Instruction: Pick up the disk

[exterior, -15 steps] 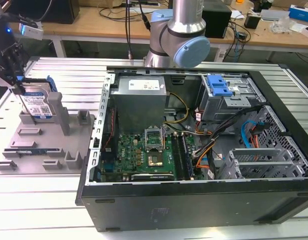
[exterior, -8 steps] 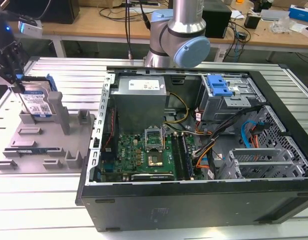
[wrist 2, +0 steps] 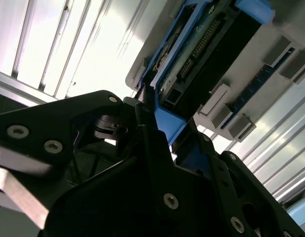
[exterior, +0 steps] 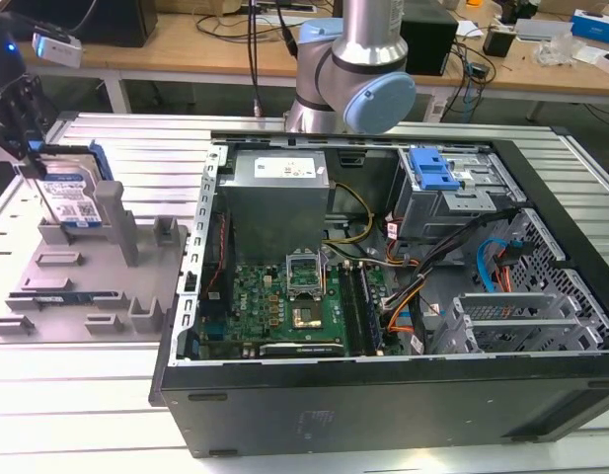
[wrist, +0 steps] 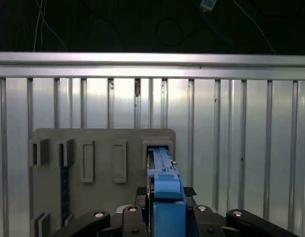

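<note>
Exterior view, item one: the disk (exterior: 69,200), silver with a white-and-blue label and blue side rails, stands on edge in a slot at the far corner of the grey fixture tray (exterior: 87,286). Item two: the tool (exterior: 28,138), black, sits at the disk's upper edge, above the tray. Item three: an open computer case (exterior: 383,286) lies on the ribbed metal tabletop (exterior: 67,395) just beside the tray, on the exterior view's right of it.

Both wrist views: the tool's black fingers (wrist 2: 152,123) are closed onto the blue rail of the disk (wrist: 164,182), one on each side. First wrist view: the disk's lower end is seated in the tray's slot (wrist: 157,148).
</note>
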Robot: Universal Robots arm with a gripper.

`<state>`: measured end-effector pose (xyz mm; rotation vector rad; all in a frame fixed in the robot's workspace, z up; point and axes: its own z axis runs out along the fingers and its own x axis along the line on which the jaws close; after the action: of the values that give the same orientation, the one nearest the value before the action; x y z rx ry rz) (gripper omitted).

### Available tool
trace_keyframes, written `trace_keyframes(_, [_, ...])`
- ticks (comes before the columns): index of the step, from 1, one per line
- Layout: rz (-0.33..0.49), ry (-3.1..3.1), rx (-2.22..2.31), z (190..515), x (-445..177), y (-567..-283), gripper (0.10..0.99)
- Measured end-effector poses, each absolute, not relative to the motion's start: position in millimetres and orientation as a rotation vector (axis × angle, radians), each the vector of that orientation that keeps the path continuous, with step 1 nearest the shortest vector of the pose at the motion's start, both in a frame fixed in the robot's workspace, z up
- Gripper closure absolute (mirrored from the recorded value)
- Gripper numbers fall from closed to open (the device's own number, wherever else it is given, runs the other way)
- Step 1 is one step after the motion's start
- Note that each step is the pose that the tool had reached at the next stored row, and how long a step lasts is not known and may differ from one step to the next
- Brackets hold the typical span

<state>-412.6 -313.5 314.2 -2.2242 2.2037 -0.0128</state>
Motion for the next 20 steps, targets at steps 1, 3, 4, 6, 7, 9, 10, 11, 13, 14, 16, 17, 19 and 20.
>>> trace_keyframes(1, [-0.013, 2.204, -2.224, 318, -413, -314, 0.718])
trace_keyframes(3, [-0.013, 2.203, -2.225, 329, -413, -314, 0.718])
trace_keyframes(4, [-0.013, 2.202, -2.226, 331, -413, -314, 0.718])
trace_keyframes(6, [-0.013, 2.2, -2.228, 338, -413, -314, 0.718])
trace_keyframes(7, [-0.013, 2.199, -2.229, 341, -413, -314, 0.718])
trace_keyframes(9, [-0.013, 2.194, -2.234, 355, -413, -314, 0.718])
trace_keyframes(10, [-0.013, 2.192, -2.236, 360, -413, -314, 0.718])
trace_keyframes(11, [-0.013, 2.19, -2.238, 365, -413, -314, 0.718])
trace_keyframes(13, [-0.013, 2.185, -2.242, 379, -413, -314, 0.718])
trace_keyframes(14, [-0.013, 2.183, -2.244, 387, -413, -314, 0.718])
trace_keyframes(16, [-0.013, 2.181, -2.246, 397, -413, -314, 0.718])
trace_keyframes(17, [-0.013, 2.18, -2.247, 404, -413, -314, 0.718])
trace_keyframes(19, [-0.014, 2.178, -2.249, 417, -413, -314, 0.718])
trace_keyframes(20, [-0.014, 2.177, -2.249, 421, -413, -314, 0.718])
